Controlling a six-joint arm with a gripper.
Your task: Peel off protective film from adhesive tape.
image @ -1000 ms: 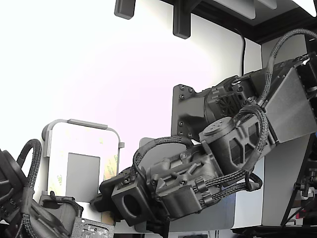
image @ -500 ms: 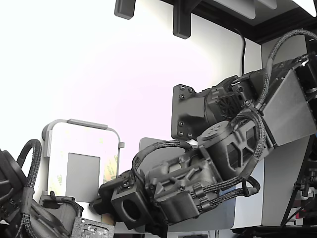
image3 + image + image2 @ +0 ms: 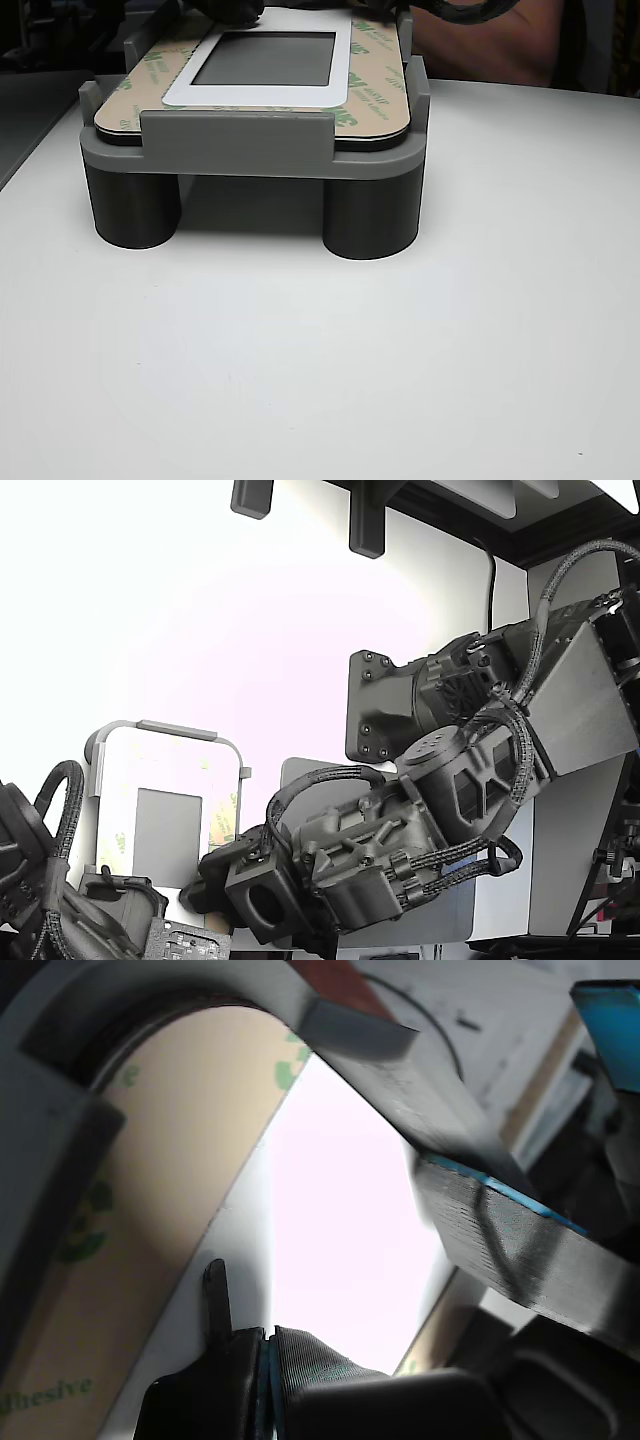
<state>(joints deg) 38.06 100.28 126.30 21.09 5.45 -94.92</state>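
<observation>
Claw (image 3: 265,1352) tips were pressed together in the wrist view. We couldn't tell if a liner edge was nipped between them. Protective film (image 3: 150,1210), tan with green prints, lay flat beside and under the white panel (image 3: 340,1220), just beside the tips and still stuck down as far as we saw. Its long axis ran away from the claw to the panel's rounded corner.

In the exterior view the claw sat at the panel's 5 o'clock corner, with the film along the panel's right edge. In the other view the same end was the fixture's 12 o'clock end.

Our read: the peel turns on getting under the near end, then pulling back along that axis.

Obstacles: the grey fixture (image 3: 235,145) wall hugged the film's outer edge, so there was little side room. A second arm (image 3: 60,900) sat at 7 o'clock in the exterior view, near but not touching the panel. The grey rectangle (image 3: 265,58) was mid-panel, out of the path. The fixture stood on the tabletop (image 3: 400,350).
</observation>
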